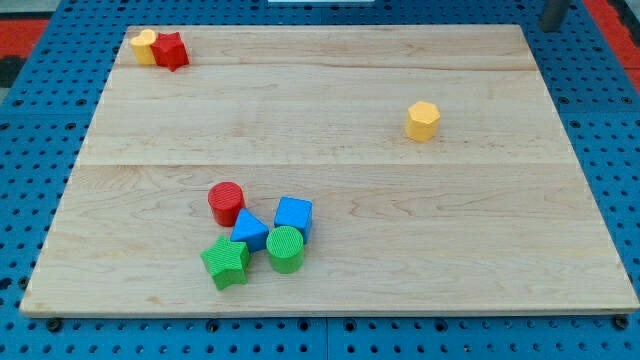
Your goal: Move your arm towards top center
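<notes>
Eight blocks sat on the wooden worktop [330, 90], none of them named by the task, which asked only for arm travel to the top centre edge. My tip [547, 26] showed just beyond the top right corner, off the wood, w/ only a short dark stub of the end effector [553, 12] in view. The end effector was a bare rod w/ no jaws to be wide or narrow, and it held nothing.

Layout:
- top left corner: yellow block [144, 46] touching red star [171, 50]
- right of centre, nearer the top edge: yellow hexagon [423, 120], alone
- near the bottom edge, left of centre: a tight cluster of red cylinder [226, 203], blue cube [293, 216], blue triangle [250, 230], green cylinder [285, 249] and green star [227, 262]

My tip was well apart from every block; the yellow hexagon was nearest.

Handling, as a judgement: the thing to move was the arm itself, so there was nothing to take hold of. The blocks looked small, stiff and light, prob. plastic, and would likely slide on the smooth wood at a slight nudge. A straight run along the top edge looked free of blocks, so no contact seemed needed. The target spot at top centre was bare wood, approx. midway between the top left pair and my tip
</notes>
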